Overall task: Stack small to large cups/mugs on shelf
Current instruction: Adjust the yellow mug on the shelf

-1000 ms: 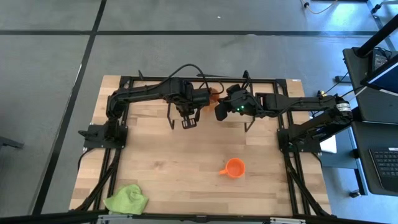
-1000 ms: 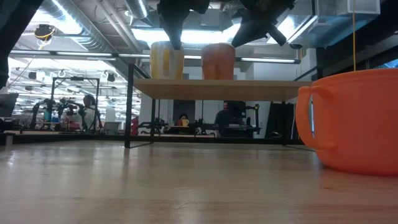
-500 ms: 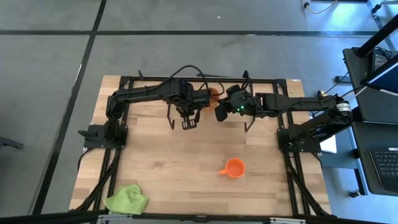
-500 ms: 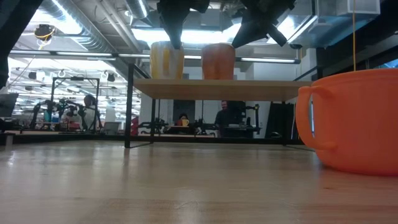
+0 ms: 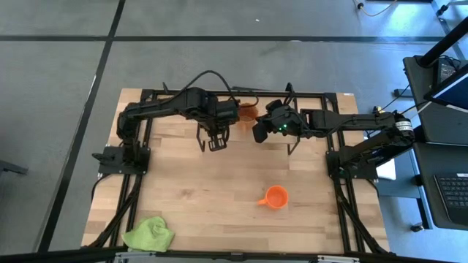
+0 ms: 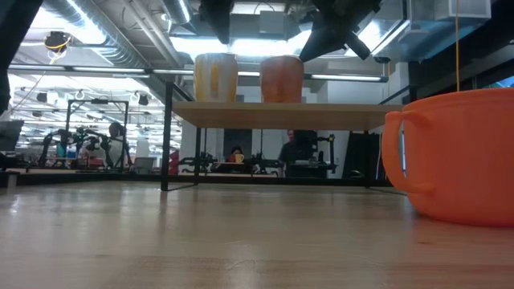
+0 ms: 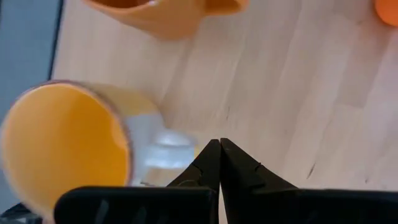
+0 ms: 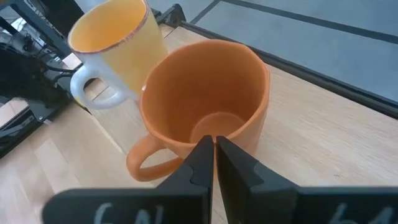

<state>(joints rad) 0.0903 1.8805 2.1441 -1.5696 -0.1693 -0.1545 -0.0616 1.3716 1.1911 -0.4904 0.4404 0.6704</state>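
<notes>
The white mug with the yellow inside [image 6: 215, 77] and the brown mug [image 6: 281, 78] stand upright side by side on the shelf [image 6: 281, 115]. The bright orange mug [image 5: 276, 197] stands on the tabletop nearer the near edge, looming large in the low view [image 6: 458, 156]. My left gripper [image 7: 219, 163] is shut and hangs above the shelf beside the white mug [image 7: 68, 143], pointing down. My right gripper [image 8: 214, 155] is shut and hovers just right of and above the brown mug [image 8: 205, 93]. In the high view the left arm hides the white mug.
A lime-green cloth [image 5: 150, 234] lies at the table's near left corner. The shelf's black legs [image 6: 166, 144] stand on the far half of the table. Bare tabletop [image 5: 205, 190] stretches between the shelf and the orange mug. People and benches show in the room behind.
My left gripper has risen from beside the white mug and shifted a little toward the table's left, staying shut. Both mugs on the shelf and the right arm have kept still.
</notes>
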